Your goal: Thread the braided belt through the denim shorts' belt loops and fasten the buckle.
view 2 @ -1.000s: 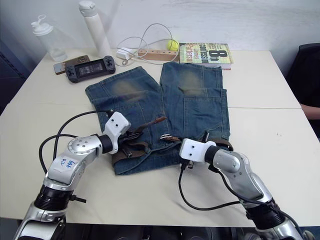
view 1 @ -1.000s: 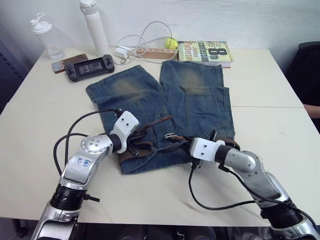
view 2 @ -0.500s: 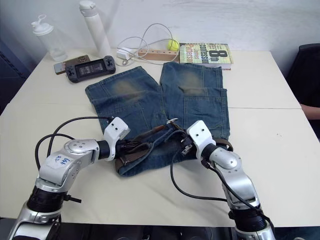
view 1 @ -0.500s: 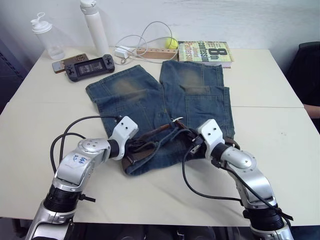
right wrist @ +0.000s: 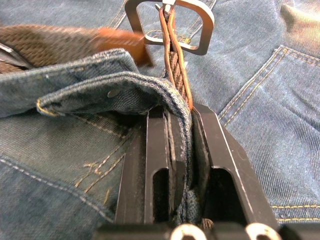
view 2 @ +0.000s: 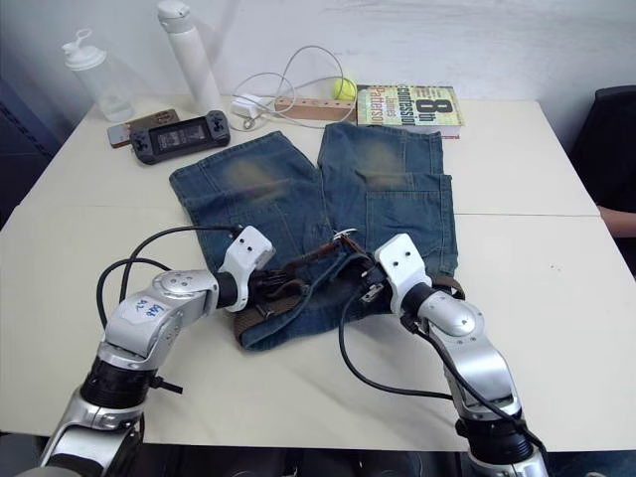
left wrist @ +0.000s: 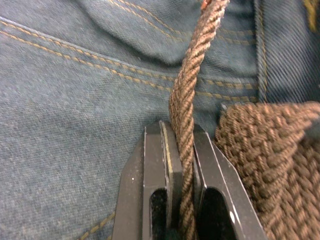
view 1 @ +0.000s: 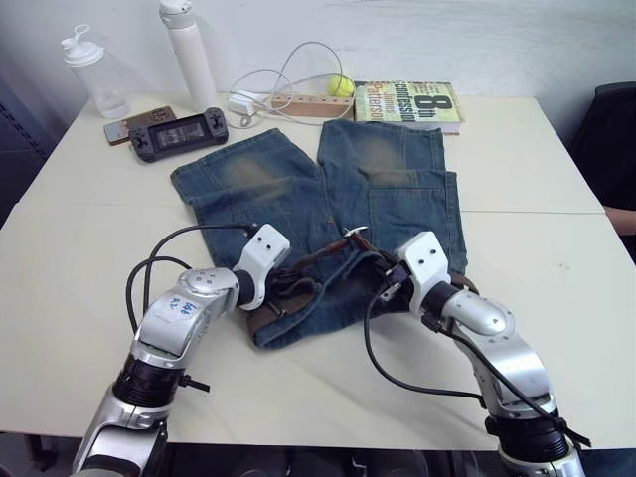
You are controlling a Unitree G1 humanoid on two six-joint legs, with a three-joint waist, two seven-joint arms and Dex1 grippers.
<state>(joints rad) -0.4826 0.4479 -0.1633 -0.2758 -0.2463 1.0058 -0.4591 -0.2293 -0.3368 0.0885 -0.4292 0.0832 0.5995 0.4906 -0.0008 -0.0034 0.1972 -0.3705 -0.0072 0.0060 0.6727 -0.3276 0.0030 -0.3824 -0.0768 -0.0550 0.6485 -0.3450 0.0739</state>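
The denim shorts [view 1: 383,189] lie flat on the table, waistband toward me and bunched up in the middle. The braided belt [view 1: 310,262] runs brown across that bunched waistband, and its silver buckle [view 1: 353,235] is raised just above the fabric. My left gripper [view 1: 285,288] is shut on a thin edge-on stretch of the belt [left wrist: 186,100], with a wider woven part [left wrist: 270,150] beside it. My right gripper [right wrist: 180,112] is shut on the strap just behind the buckle [right wrist: 170,25], with a fold of waistband [right wrist: 100,85] pinched in as well. No belt loop can be made out.
At the table's far side are a book [view 1: 407,102], a tennis ball [view 1: 341,85], a white cable [view 1: 288,70], a game console [view 1: 179,131], a white bottle [view 1: 186,45] and a clear bottle [view 1: 89,70]. A dark chair [view 1: 611,139] stands at the right.
My right gripper lifted the buckle slightly, folding the waistband. My left gripper slid right along the belt.
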